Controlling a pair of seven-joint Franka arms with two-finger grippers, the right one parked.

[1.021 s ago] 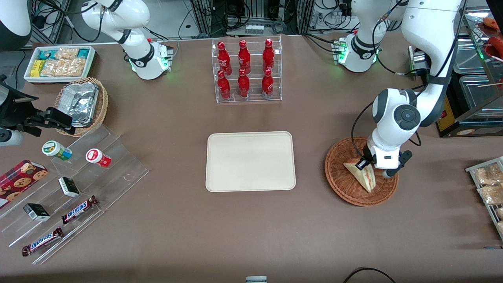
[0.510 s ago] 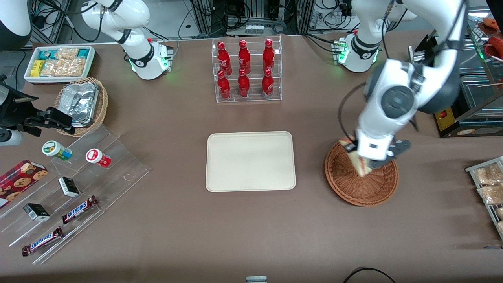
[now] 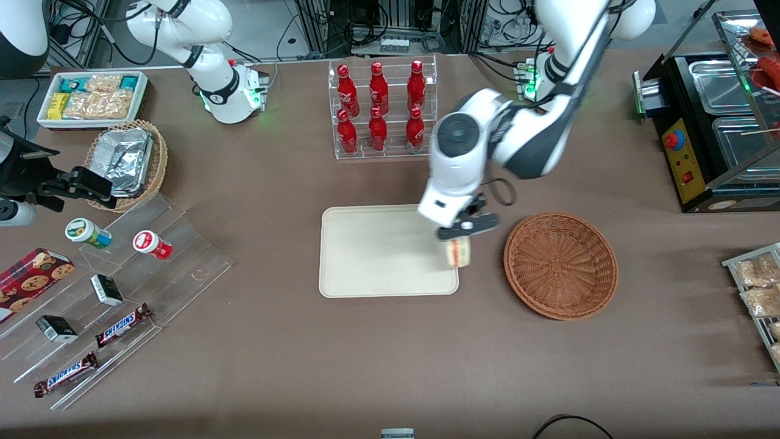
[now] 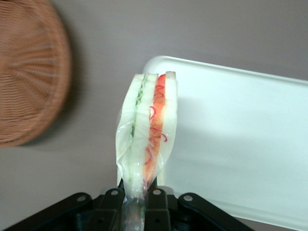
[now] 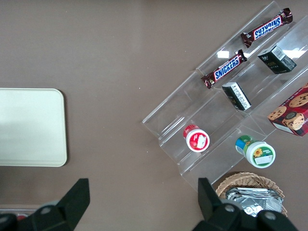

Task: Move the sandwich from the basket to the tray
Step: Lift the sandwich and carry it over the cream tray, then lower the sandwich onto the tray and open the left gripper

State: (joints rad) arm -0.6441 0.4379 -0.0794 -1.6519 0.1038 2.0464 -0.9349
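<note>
Sandwich (image 4: 147, 130) on edge, gripper (image 3: 458, 239) clamping it, above tray (image 3: 378, 256) rim

Front camera is looking down steeply from high above the table's near edge, taking in the whole tabletop, both arm bases facing it.

Left wrist camera is riding just above the gripper (image 4: 134, 211), looking down along its fingers, very close to the sandwich (image 4: 147, 130), with the tray (image 4: 240, 144) and basket (image 4: 29, 72) below.

Right wrist camera is looking straight down from well above the table at the parked arm's end.

All three views are sharing the tray (image 3: 365, 256) (image 5: 29, 127).
</note>
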